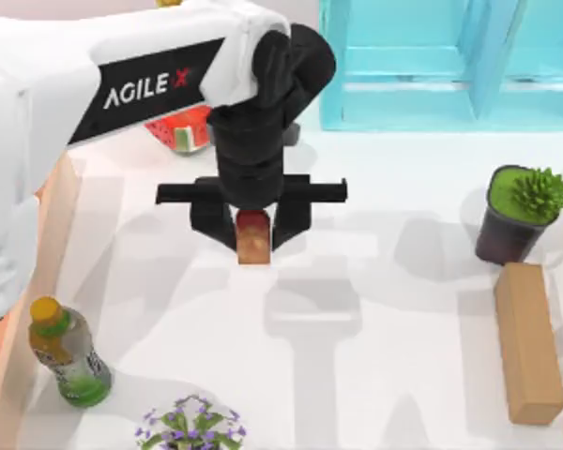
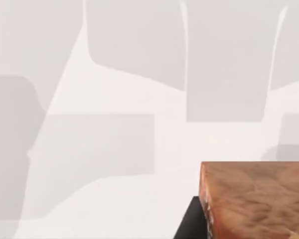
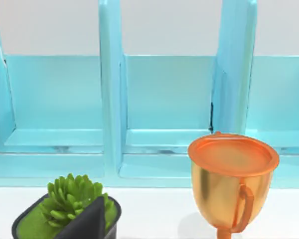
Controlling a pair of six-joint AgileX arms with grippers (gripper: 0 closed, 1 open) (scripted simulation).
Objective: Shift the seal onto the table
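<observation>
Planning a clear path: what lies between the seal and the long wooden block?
In the top view, bare white table lies between the seal, held in the left claw, and the wooden block.

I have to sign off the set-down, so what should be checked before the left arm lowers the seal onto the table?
1. Grip: left gripper has its fingers on either side of the seal - ok.
2. Seal over the table, not the tray - ok.
3. Spot beneath bare white in the left wrist view - ok.
4. Neighbours: bottle, wood block and potted succulent well apart - ok.
5. Height above the surface - cannot tell.
6. Right arm staying clear; its camera faces the blue shelf - cannot tell.
</observation>
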